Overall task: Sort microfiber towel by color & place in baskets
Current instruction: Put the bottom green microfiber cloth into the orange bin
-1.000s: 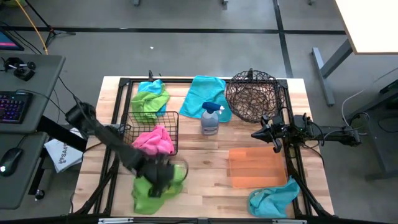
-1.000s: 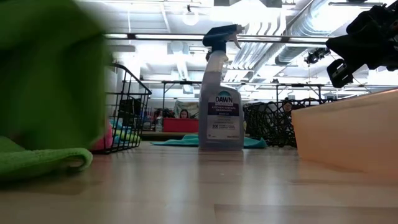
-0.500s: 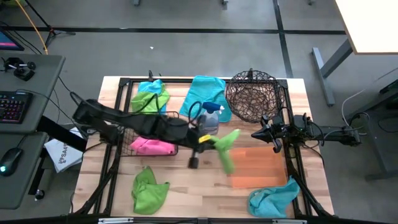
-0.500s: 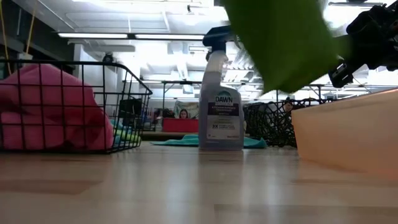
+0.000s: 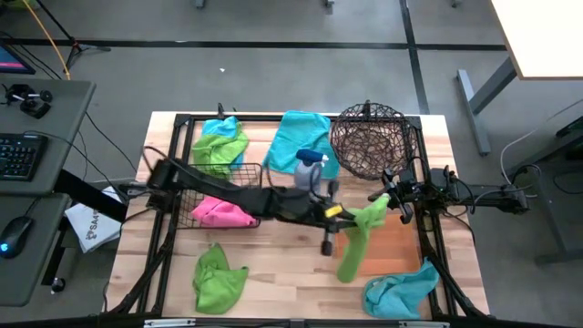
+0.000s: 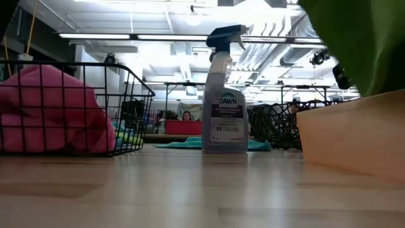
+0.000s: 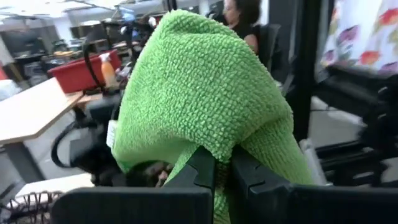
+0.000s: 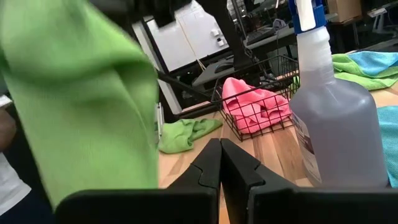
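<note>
My left gripper (image 5: 349, 219) reaches across the table and is shut on a green microfiber towel (image 5: 358, 235), also seen in the left wrist view (image 7: 199, 93), over the flat orange tray (image 5: 392, 239). My right gripper (image 5: 390, 197) waits shut at the tray's far side, with the green towel (image 8: 81, 106) close in front of it. The black wire-grid basket (image 5: 239, 173) holds a pink towel (image 5: 219, 212). The round brown wire bowl (image 5: 369, 138) stands at the far right. A second green towel (image 5: 219, 279) lies flat near the near-left corner. My left gripper pinches the green towel between its two fingers (image 7: 205, 171) at a bunched fold (image 7: 217, 146). It comes from the table's left, pointing about level. The towel drapes over and hangs below the fingers above the tray's left part (image 5: 351, 251); whether its lower end touches the tray I cannot tell.
A spray bottle (image 5: 308, 175) stands upright mid-table beside the left arm. Blue towels lie at the far middle (image 5: 299, 141) and the near-right corner (image 5: 401, 290); a green-and-blue pile (image 5: 219, 146) lies far left. A black metal frame (image 5: 428, 210) borders the table.
My left gripper has risen from the near-left corner with one green towel and swung toward the table's right, past the spray bottle, until it stands over the orange tray. That towel is lifted clear and hangs from the fingers. The other green towel stayed on the table.
</note>
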Available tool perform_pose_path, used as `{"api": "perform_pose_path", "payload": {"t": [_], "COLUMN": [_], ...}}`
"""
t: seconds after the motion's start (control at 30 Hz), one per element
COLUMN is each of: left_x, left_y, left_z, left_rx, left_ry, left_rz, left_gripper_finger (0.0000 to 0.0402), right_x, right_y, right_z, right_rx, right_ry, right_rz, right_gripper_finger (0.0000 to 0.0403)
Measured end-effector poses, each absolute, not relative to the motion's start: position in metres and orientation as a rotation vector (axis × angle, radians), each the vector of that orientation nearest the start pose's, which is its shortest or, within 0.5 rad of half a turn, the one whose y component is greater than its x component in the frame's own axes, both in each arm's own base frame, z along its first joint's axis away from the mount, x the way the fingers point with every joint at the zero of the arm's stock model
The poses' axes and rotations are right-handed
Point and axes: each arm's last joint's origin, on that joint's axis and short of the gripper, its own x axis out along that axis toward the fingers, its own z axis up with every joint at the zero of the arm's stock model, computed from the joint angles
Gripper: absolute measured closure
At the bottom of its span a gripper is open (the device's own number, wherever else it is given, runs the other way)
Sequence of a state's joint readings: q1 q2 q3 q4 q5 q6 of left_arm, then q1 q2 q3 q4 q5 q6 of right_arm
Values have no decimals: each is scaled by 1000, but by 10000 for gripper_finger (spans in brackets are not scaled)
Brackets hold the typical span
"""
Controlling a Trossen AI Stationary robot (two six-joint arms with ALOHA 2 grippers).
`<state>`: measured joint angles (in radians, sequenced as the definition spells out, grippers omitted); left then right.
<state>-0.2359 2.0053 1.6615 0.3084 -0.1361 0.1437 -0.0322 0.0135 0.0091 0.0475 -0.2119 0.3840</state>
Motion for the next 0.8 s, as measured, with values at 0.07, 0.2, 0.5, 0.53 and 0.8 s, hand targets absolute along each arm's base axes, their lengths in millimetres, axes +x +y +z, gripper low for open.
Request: {"api": "perform_pose_path", "payload": {"t": [0.07,0.2,0.5,0.53,0.8], "left_x": [478,493,493,493,497], "left_y": [-109,-106,-102,-98,-92], "left_z": [291,265,278,281,269], "left_rx": [151,94,92,90,-23], "left_ry": [32,1,-172,-196,-78], "left_rz": [-68,-37,80,113,12], "left_gripper_finger": [401,401,401,401,401], "right_x": [97,97,97,97,97], "right_y": [3,3,3,3,3], "right_z": [170,170,170,170,170], "right_rx": [378,378,378,378,378], "right_ry": [-8,-8,-8,-8,-8], "right_rz": [186,186,186,186,186], "right_gripper_finger": [402,402,402,402,402]}}
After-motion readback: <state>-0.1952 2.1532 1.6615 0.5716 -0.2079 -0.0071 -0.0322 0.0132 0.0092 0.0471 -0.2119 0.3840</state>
